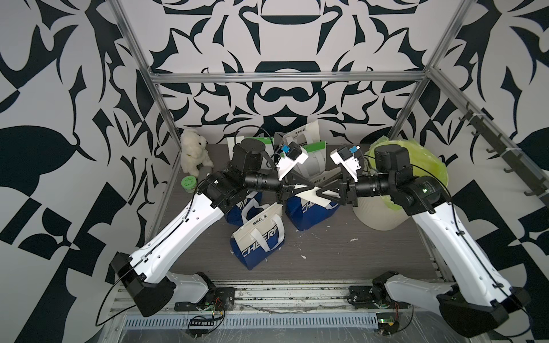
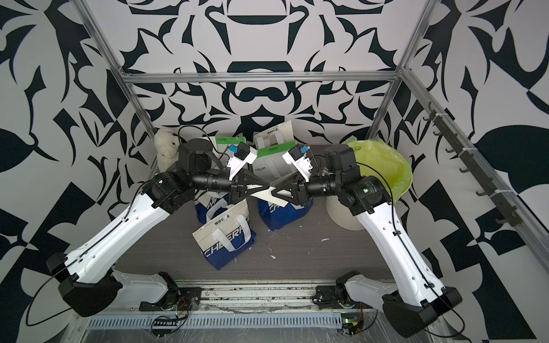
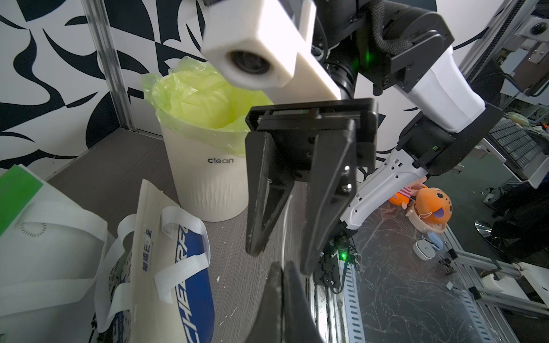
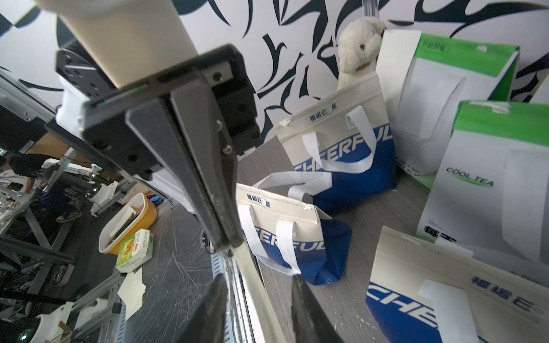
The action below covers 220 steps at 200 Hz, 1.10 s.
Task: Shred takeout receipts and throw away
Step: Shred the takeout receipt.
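The left gripper [image 4: 230,242] was clamped shut on the takeout receipt [image 4: 252,277], held in mid-air just toward 12 o'clock from the centre of the table [image 1: 371,261], while the right gripper [image 3: 282,258] stood with jaws parted around its free end, apparently positioned for tearing, with the lined bin [image 1: 377,216] at 3 o'clock for scraps.
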### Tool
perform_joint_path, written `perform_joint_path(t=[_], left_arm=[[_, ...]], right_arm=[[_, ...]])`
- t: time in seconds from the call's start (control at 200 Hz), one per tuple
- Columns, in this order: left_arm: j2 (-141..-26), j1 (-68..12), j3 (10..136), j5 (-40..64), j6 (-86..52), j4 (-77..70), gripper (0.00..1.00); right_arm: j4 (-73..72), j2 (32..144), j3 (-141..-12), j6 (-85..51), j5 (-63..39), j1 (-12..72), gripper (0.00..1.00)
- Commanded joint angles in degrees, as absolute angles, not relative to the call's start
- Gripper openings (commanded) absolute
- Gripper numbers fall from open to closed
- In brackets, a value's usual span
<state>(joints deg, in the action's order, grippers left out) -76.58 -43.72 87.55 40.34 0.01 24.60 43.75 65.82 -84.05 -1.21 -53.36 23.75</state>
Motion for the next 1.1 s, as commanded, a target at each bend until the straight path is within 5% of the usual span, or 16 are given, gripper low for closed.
perform_joint_path(t=[0.0, 0.315, 0.625, 1.095], left_arm=[[-75.54, -43.49, 85.42, 40.98, -0.75, 22.71, 0.00], [-70.50, -43.42, 81.74, 39.06, -1.67, 18.90, 0.00], [-70.64, -43.31, 81.66, 40.00, -2.07, 17.89, 0.00], [-71.81, -43.24, 82.01, 40.07, -3.25, 15.93, 0.00]], right_arm=[[35.76, 62.43, -82.64, -3.52, -55.81, 24.01, 0.42], [31.52, 64.40, -82.27, -7.90, -59.00, 24.04, 0.33], [31.34, 64.59, -81.74, -7.82, -58.97, 24.08, 0.43], [28.13, 65.02, -80.78, -10.69, -60.71, 24.17, 0.23]])
